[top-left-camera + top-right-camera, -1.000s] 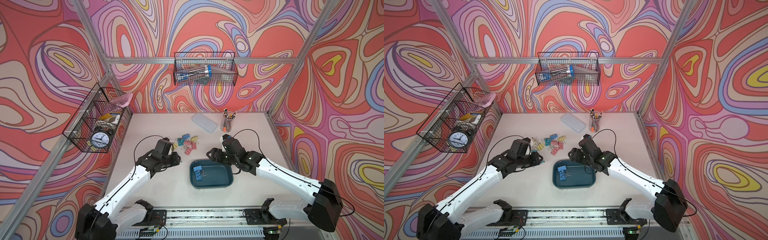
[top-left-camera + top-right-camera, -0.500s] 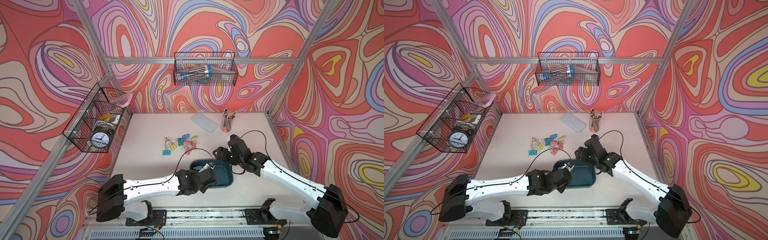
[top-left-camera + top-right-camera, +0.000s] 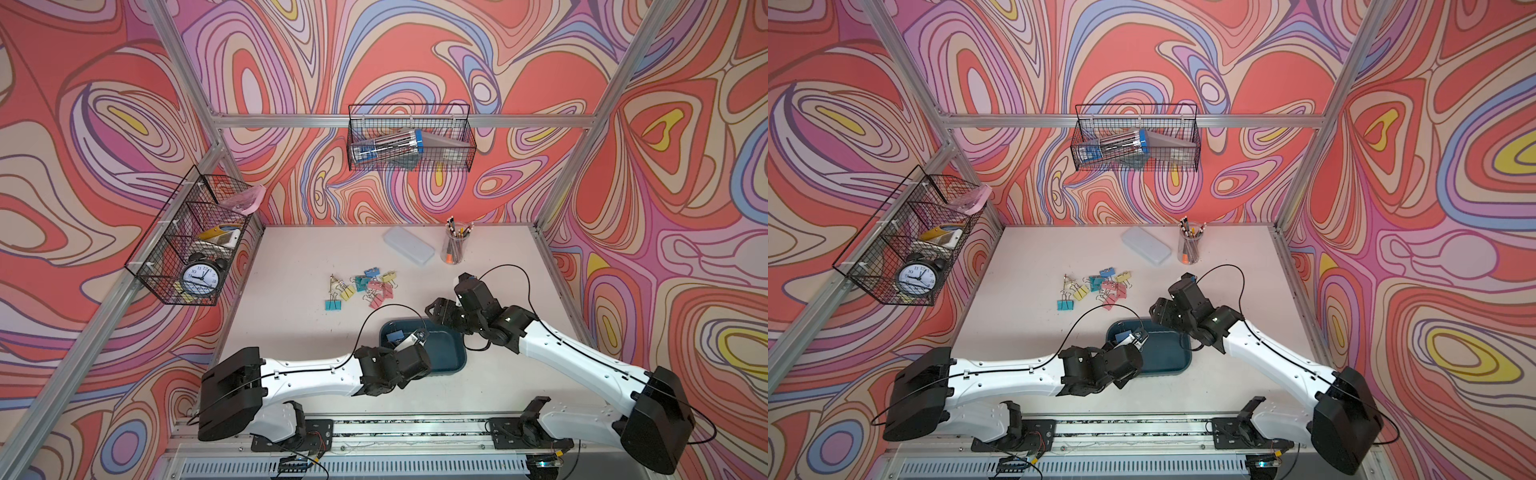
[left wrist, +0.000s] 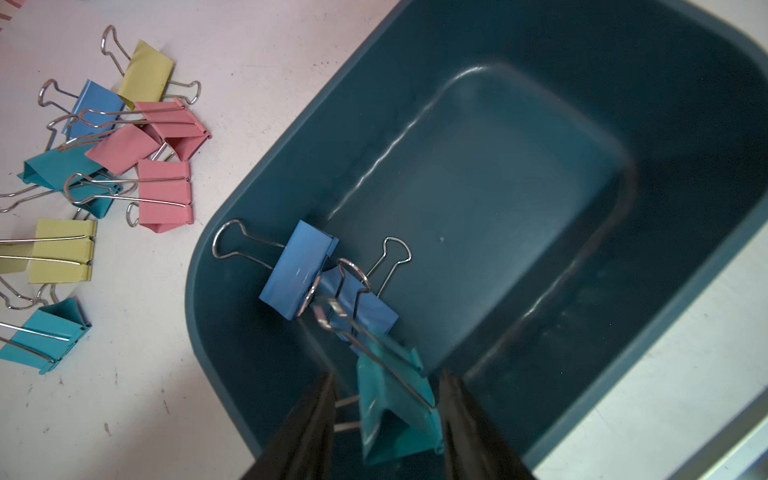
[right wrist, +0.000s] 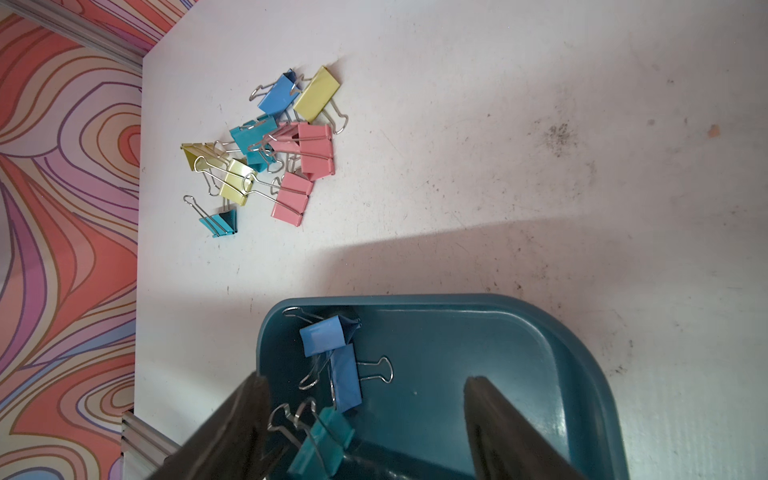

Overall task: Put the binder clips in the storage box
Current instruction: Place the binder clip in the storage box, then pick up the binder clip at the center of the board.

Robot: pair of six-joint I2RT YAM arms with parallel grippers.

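Observation:
The dark teal storage box sits near the table's front, with two blue binder clips lying in its left end. My left gripper hangs over that end. Its jaws stand apart, and a blurred teal clip is loose between them, with a gap beside its body. My right gripper hovers open over the box's far right edge, nothing between its fingers. Several more binder clips lie in a pile on the table behind the box.
A pale translucent case and a cup of pencils stand at the back of the table. Wire baskets hang on the left wall and the back wall.
My left arm swung from the pile down to the box with the teal clip, and its jaws have now widened around it. The right gripper drifted slightly right.

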